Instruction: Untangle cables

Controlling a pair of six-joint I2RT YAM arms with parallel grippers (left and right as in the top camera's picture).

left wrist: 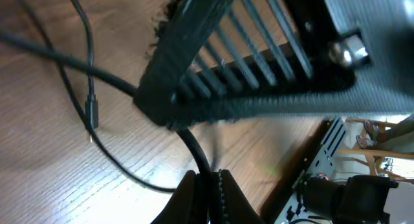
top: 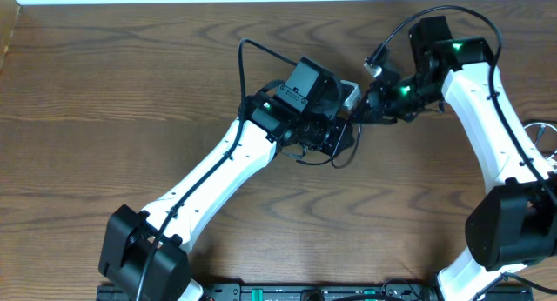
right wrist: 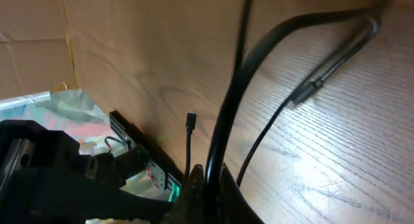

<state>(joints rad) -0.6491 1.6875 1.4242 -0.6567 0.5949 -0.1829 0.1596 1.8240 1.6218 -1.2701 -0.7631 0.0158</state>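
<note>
In the overhead view my two grippers meet at the table's middle. My left gripper (top: 338, 137) is shut on a black cable (left wrist: 194, 149) that runs up from its jaws (left wrist: 208, 185) in the left wrist view. My right gripper (top: 364, 110) is shut on a black cable (right wrist: 226, 120), which arcs up and to the right from its jaws (right wrist: 208, 182). A thin black cord with a small plug end (left wrist: 93, 112) hangs above the wood, and a loop of it shows below the left gripper (top: 341, 158). Another plug end (right wrist: 191, 120) stands beside the right jaws. I cannot make out the white cord.
The wooden table (top: 104, 118) stretches to the left and front. The right gripper's ribbed body (left wrist: 259, 62) hangs close over the left wrist camera. Thick arm cables loop above both wrists (top: 248, 53). A control box edge (top: 305, 292) runs along the front.
</note>
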